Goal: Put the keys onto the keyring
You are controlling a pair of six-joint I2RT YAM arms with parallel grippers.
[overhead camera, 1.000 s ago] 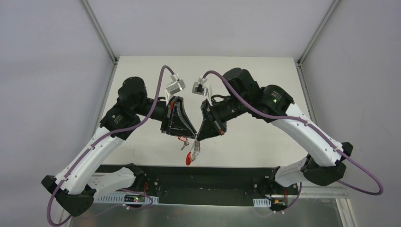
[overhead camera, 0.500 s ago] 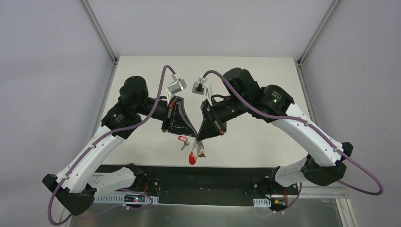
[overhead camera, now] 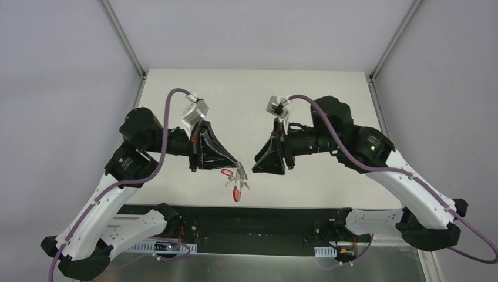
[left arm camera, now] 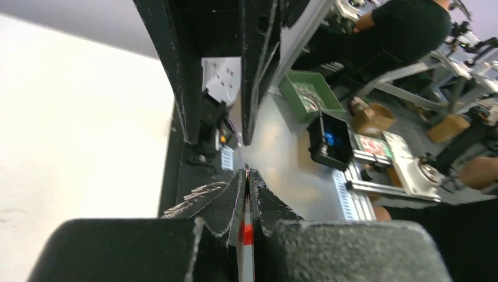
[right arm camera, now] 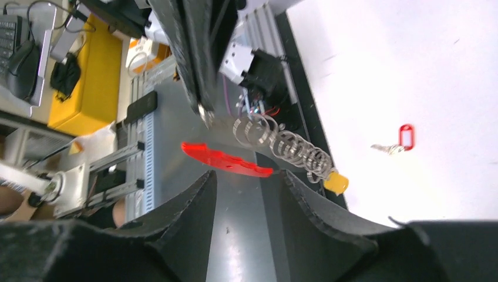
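My left gripper (overhead camera: 237,165) is shut on a thin metal ring of the keyring bunch, seen edge-on between its fingertips (left arm camera: 242,187). From that grip hang a chain of silvery rings (right arm camera: 282,144), a thick red curved loop (overhead camera: 236,194) and a small yellow piece (right arm camera: 336,183). Silvery metal pieces (left arm camera: 191,197) show beside the left finger. A key with a red tag (overhead camera: 226,174) lies on the white table (overhead camera: 305,94), apart from the bunch. My right gripper (overhead camera: 256,167) stands open just right of the bunch, with nothing between its fingers (right arm camera: 197,202).
A black strip (overhead camera: 264,218) runs along the table's near edge, right under the hanging bunch. Metal frame posts (overhead camera: 123,38) rise at the table's far corners. Past the near edge, the wrist views show a green bin (left arm camera: 308,97) and a yellow box (right arm camera: 88,82).
The right gripper has opened, let go of the bunch and drawn back to the right. The left arm has shifted left and now holds the bunch alone.
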